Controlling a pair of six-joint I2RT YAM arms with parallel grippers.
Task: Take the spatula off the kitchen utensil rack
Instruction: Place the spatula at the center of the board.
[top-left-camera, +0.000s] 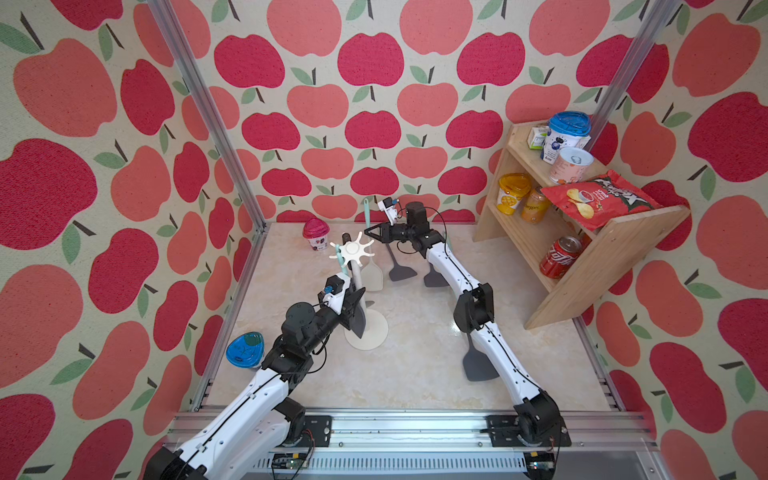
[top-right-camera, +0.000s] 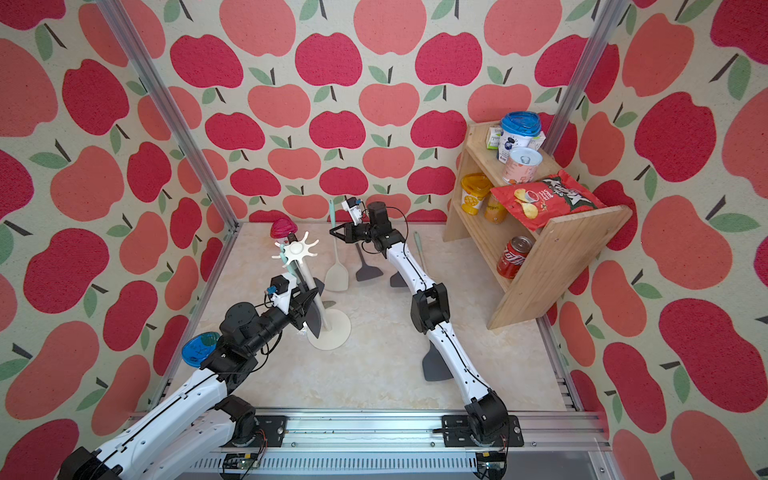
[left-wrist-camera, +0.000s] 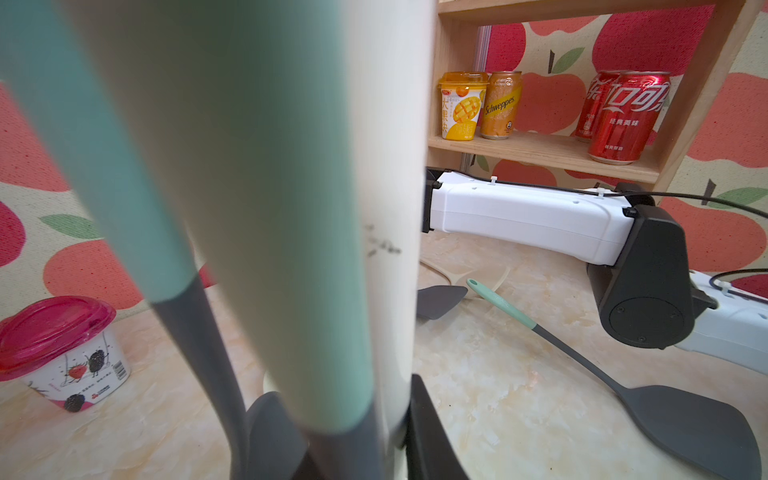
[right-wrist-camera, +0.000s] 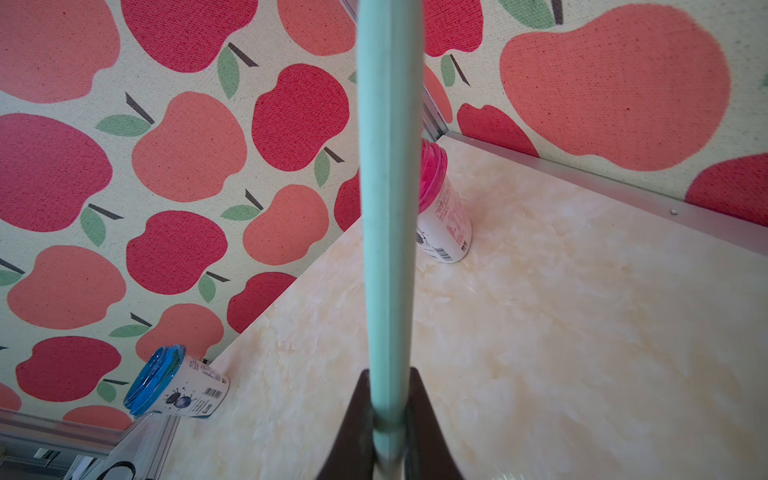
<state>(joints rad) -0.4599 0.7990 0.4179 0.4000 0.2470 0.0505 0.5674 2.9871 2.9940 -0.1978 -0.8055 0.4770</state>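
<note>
Wooden stepped shelf (top-left-camera: 615, 266) in far-R corner. Up top: blue-lid yogurt cup (top-left-camera: 568, 129), small carton (top-left-camera: 536, 137) behind it, pink pull-tab can (top-left-camera: 571, 165) just beside. Red chips bag (top-left-camera: 598, 197) lies on the step below. Lower shelf: mango cup w/ yellow lid (left-wrist-camera: 459, 106), Schweppes can (left-wrist-camera: 500, 104), Coca-Cola cans (left-wrist-camera: 619, 116). Pink-lid berry yogurt cup (top-left-camera: 316, 235) upright on marble-look tabletop (top-left-camera: 415, 353) near back wall. Blue-lid cup (right-wrist-camera: 174, 382) on its side at L edge.

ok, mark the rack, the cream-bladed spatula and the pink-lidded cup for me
rack (top-left-camera: 352, 248), in a top view, centre of its star-shaped top.
cream spatula (top-left-camera: 373, 276), in a top view, on its blade.
pink-lidded cup (top-left-camera: 316, 229), in a top view, on its lid.
</note>
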